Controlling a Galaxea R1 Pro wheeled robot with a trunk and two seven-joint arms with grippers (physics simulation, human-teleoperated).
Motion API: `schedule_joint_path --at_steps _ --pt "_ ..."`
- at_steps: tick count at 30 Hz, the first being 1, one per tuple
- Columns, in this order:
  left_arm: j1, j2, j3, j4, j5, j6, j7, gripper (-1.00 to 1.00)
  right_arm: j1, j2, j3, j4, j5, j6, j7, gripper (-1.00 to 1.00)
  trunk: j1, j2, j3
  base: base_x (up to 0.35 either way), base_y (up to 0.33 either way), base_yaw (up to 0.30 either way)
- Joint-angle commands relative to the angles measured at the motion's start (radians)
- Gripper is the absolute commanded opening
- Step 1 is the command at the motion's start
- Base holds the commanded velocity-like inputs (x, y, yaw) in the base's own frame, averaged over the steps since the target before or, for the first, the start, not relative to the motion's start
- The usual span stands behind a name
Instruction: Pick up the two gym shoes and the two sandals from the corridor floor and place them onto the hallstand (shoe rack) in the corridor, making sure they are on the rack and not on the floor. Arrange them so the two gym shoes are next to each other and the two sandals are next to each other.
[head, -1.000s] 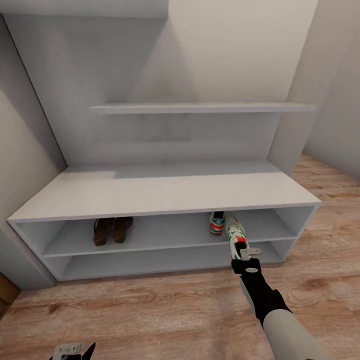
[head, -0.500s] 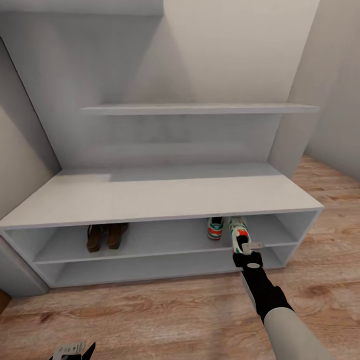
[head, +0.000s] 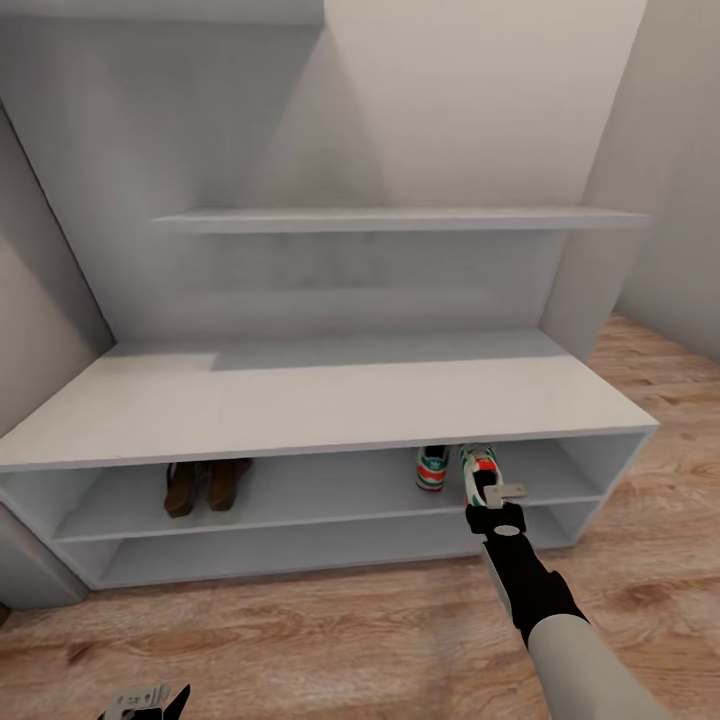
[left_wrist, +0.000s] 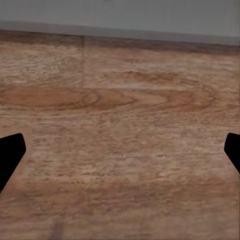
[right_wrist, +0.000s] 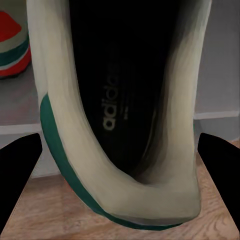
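Note:
My right gripper (head: 487, 492) is shut on the heel of a cream-white gym shoe (head: 476, 464), toe pointing into the upper shelf of the light-grey hallstand (head: 330, 400). In the right wrist view, the shoe's dark opening (right_wrist: 120, 115) sits between the black fingertips (right_wrist: 20, 170). The second gym shoe (head: 432, 468) (right_wrist: 12, 45) stands on that shelf just left of it. Two dark brown sandals (head: 205, 485) sit side by side at the shelf's left end. My left gripper (head: 145, 702) hangs open over the wood floor (left_wrist: 120, 125).
A thin grey floating shelf (head: 400, 217) is fixed to the wall above the hallstand. Grey walls close in on both sides. Wood plank floor (head: 300, 640) stretches in front of the rack and past its right end.
The whole view has shifted, so the camera moved. The right gripper has carried the gym shoe a little deeper under the rack's top, its heel still further out than the other gym shoe's.

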Motion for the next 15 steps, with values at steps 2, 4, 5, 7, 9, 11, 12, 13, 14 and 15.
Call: schedule_joint_path --at_steps 2,4,5,7,9,11,12,13,14,15 --pt "-0.001 -0.001 0.008 0.001 0.0 0.0 -0.01 1.0 0.0 0.001 -0.003 -0.002 0.009 0.006 0.002 -1.0 0.0 0.0 -0.001 0.105 0.0 0.0" --pt "-0.001 -0.001 0.008 0.001 0.0 0.0 -0.01 1.0 0.0 0.001 -0.003 -0.002 0.009 0.006 0.001 -1.0 0.0 0.0 -0.001 0.047 0.0 0.0" --pt "-0.001 -0.001 0.008 0.001 0.0 0.0 -0.01 1.0 0.0 0.001 -0.004 -0.002 0.009 0.006 0.001 -1.0 0.0 0.0 -0.001 0.021 0.0 0.0" --pt "-0.001 -0.001 0.008 0.001 0.0 -0.001 -0.01 1.0 0.0 0.0 -0.004 -0.002 0.009 0.006 0.001 -1.0 0.0 0.0 -0.001 0.01 0.0 0.0" --pt "-0.001 -0.001 0.008 0.001 0.0 -0.001 -0.01 1.0 0.0 0.0 -0.003 -0.002 0.009 0.006 0.001 -1.0 0.0 0.0 -0.001 0.036 0.0 0.0" --pt "-0.001 -0.001 0.008 0.001 0.0 0.0 -0.01 1.0 0.0 0.0 -0.003 -0.002 0.009 0.006 0.001 -1.0 0.0 0.0 -0.001 0.175 0.0 0.0" --pt "-0.001 -0.001 0.008 0.001 0.0 0.0 -0.01 1.0 0.0 0.0 -0.004 -0.002 0.009 0.006 0.001 -1.0 0.0 0.0 -0.001 0.27 0.0 0.0" --pt "-0.001 -0.001 0.008 0.001 0.0 0.0 -0.01 1.0 0.0 0.0 -0.004 -0.002 0.009 0.006 0.001 -1.0 0.0 0.0 -0.001 0.213 0.0 0.0" --pt "-0.001 -0.001 0.008 0.001 0.0 0.0 -0.01 1.0 0.0 0.0 -0.004 -0.002 0.009 0.006 0.001 -1.0 0.0 0.0 -0.001 0.175 0.0 0.0" --pt "-0.001 -0.001 0.008 0.001 0.0 0.0 -0.01 1.0 0.0 0.0 -0.004 -0.002 0.009 0.006 0.001 -1.0 0.0 0.0 -0.001 0.09 0.0 0.0"
